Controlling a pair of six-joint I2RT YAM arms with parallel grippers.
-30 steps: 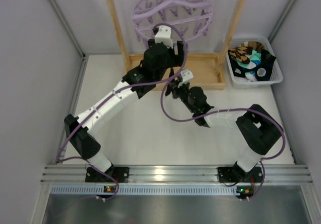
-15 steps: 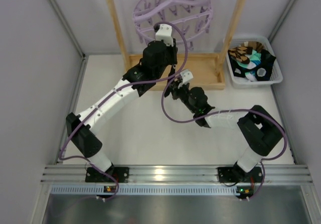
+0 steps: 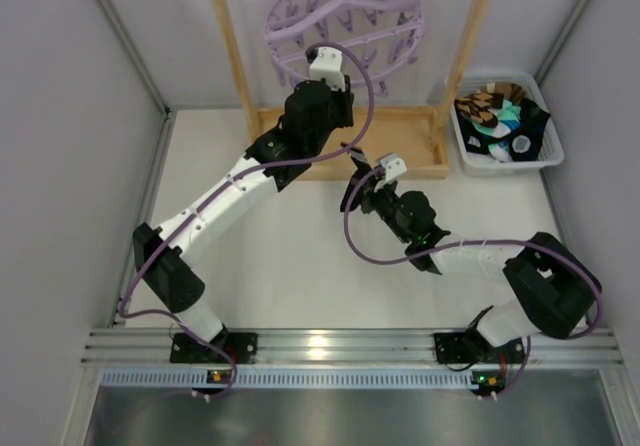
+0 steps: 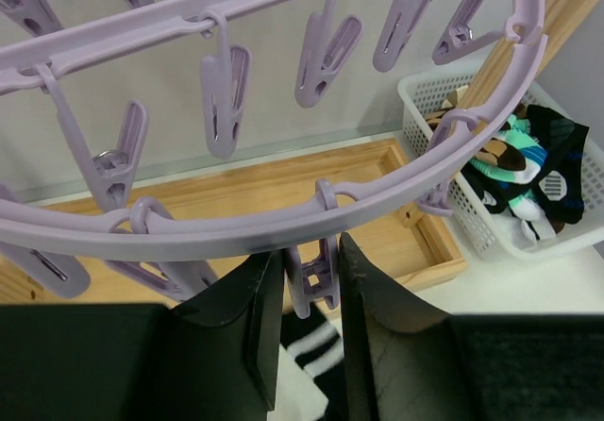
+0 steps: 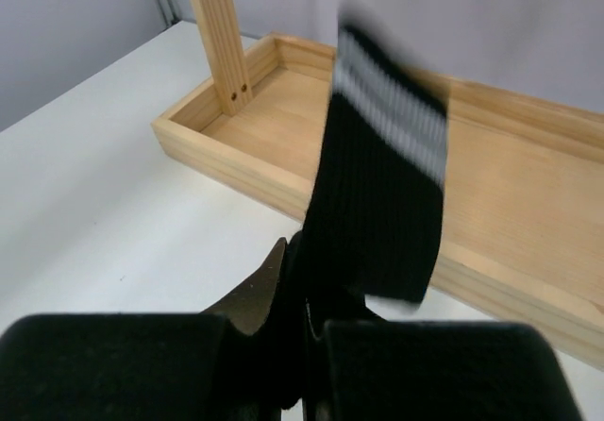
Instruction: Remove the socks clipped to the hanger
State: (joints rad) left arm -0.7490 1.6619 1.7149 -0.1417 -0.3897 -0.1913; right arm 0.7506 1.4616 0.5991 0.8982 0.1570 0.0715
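The lilac hanger (image 3: 345, 18) hangs from the wooden stand, and its ring (image 4: 283, 227) crosses the left wrist view. My left gripper (image 4: 310, 265) is under the ring's near edge, shut on one clip peg (image 4: 323, 284). Just below that peg shows the white-striped cuff of a black sock (image 4: 316, 338), blurred. My right gripper (image 5: 304, 262) is shut on this sock (image 5: 387, 176), which stands up from the jaws over the stand's tray. From above, the right gripper (image 3: 362, 192) sits just in front of the tray, below the left one (image 3: 330, 91).
The stand's wooden tray (image 3: 405, 146) and two upright posts (image 3: 228, 36) frame the hanger. A white basket (image 3: 552, 152) at the right holds several removed socks (image 3: 505, 116). Grey walls close in on both sides.
My left gripper has closed from wide open onto the clip peg. The right arm has drawn back and to the right with the black sock.
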